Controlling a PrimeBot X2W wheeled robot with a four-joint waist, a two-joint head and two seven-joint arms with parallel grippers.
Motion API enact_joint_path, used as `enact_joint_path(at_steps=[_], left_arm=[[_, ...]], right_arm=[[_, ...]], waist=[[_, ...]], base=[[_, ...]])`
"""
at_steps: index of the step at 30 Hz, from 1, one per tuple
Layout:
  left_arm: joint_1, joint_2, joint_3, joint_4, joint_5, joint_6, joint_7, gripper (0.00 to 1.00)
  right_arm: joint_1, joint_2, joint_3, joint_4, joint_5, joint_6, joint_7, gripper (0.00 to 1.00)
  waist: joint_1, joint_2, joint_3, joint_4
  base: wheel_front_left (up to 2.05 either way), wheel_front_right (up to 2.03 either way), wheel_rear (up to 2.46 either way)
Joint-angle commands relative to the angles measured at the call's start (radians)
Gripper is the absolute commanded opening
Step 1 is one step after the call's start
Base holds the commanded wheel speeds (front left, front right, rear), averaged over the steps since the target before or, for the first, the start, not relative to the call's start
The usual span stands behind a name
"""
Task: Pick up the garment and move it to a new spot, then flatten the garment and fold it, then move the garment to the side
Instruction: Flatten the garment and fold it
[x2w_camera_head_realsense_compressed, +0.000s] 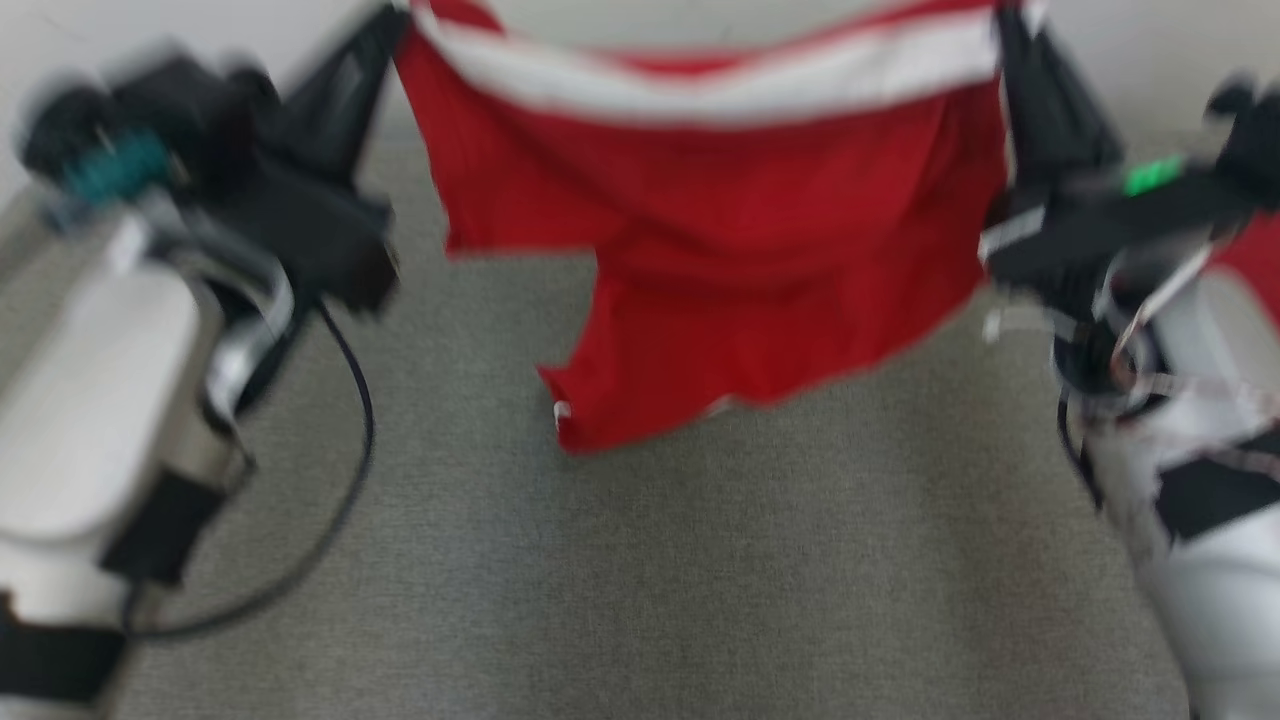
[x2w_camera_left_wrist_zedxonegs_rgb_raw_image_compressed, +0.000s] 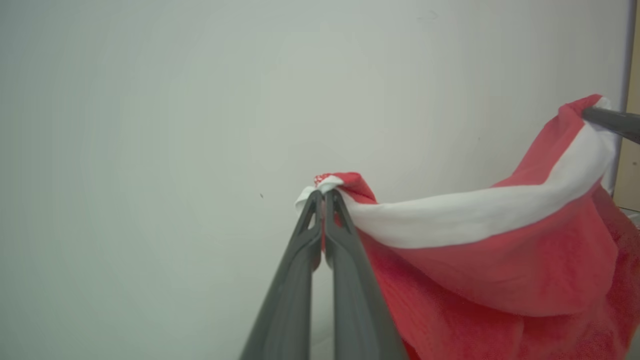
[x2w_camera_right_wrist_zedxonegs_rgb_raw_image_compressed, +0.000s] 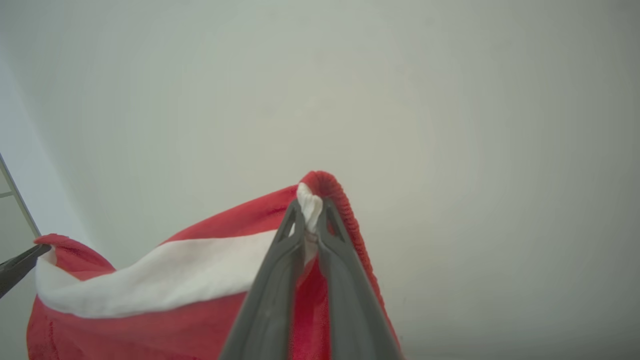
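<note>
Garment (x2w_camera_head_realsense_compressed: 720, 250): red with a white band (x2w_camera_left_wrist_zedxonegs_rgb_raw_image_compressed: 475, 215), strung in the air between my two claws and hanging down over the grey surface (x2w_camera_head_realsense_compressed: 640, 580); blur hides whether its lower edge touches.
Left claw (x2w_camera_left_wrist_zedxonegs_rgb_raw_image_compressed: 322, 197): closed tight, pinching the band's left corner.
Right claw (x2w_camera_right_wrist_zedxonegs_rgb_raw_image_compressed: 310, 207): pinched shut on the band's right corner.
Long axis: left to right along the band, which sags slightly in the middle.
Deciding relation: the cloth hangs below and between both claws, with neither arm nearer; I judge they must lower together and level to lay it flat.
</note>
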Motion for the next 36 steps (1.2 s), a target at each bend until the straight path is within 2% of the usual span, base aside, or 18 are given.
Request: enact_joint_path(at_steps=[1, 7, 14, 20, 24, 27, 31, 36], left_arm=[[-0.139, 0.022, -0.008, 0.024, -0.019, 0.002, 0.03, 0.0], [-0.483, 0.058, -0.057, 0.107, -0.042, 0.002, 0.086, 0.0], [-0.828, 0.013, -0.077, 0.299, -0.069, 0.002, 0.057, 0.0], [-0.989, -0.033, -0.117, 0.442, -0.093, 0.002, 0.006, 0.0], [-1.04, -0.041, -0.163, 0.52, -0.121, 0.002, -0.053, 0.0], [-1.035, -0.034, -0.179, 0.554, -0.147, 0.002, -0.09, 0.0], [-0.991, -0.024, -0.211, 0.572, -0.171, 0.002, -0.143, 0.0], [-0.887, 0.008, -0.208, 0.535, -0.195, 0.002, -0.205, 0.0]], right_arm=[[-0.138, 0.02, -0.022, 0.041, -0.005, -0.003, 0.032, 0.0], [-0.467, 0.065, -0.08, 0.163, 0.003, -0.003, 0.099, 0.0], [-0.83, 0.097, -0.163, 0.383, 0.01, -0.003, 0.127, 0.0], [-1.013, 0.094, -0.164, 0.522, -0.033, -0.003, 0.098, 0.0], [-1.064, 0.1, -0.134, 0.572, -0.042, -0.003, 0.064, 0.0], [-1.046, 0.099, -0.111, 0.59, -0.024, -0.003, 0.048, 0.0], [-1.001, 0.101, -0.084, 0.596, 0.012, -0.003, 0.027, 0.0], [-0.892, 0.088, -0.01, 0.546, 0.061, -0.003, 0.01, 0.0]], waist=[[-0.0001, -0.0002, 0.179, -0.072], [-0.0001, -0.0002, 0.32, -0.105], [-0.0001, -0.0002, 0.433, -0.105], [-0.0001, -0.0002, 0.491, -0.097], [-0.0001, -0.0002, 0.524, -0.088], [-0.0001, -0.0002, 0.531, -0.083], [-0.0001, -0.0002, 0.519, -0.076], [-0.0001, -0.0002, 0.464, -0.079]], base=[[0.0, 0.0, 0.0], [0.0, 0.0, 0.0], [0.0, 0.0, 0.0], [0.0, 0.0, 0.0], [0.0, 0.0, 0.0], [0.0, 0.0, 0.0], [0.0, 0.0, 0.0], [0.0, 0.0, 0.0]])
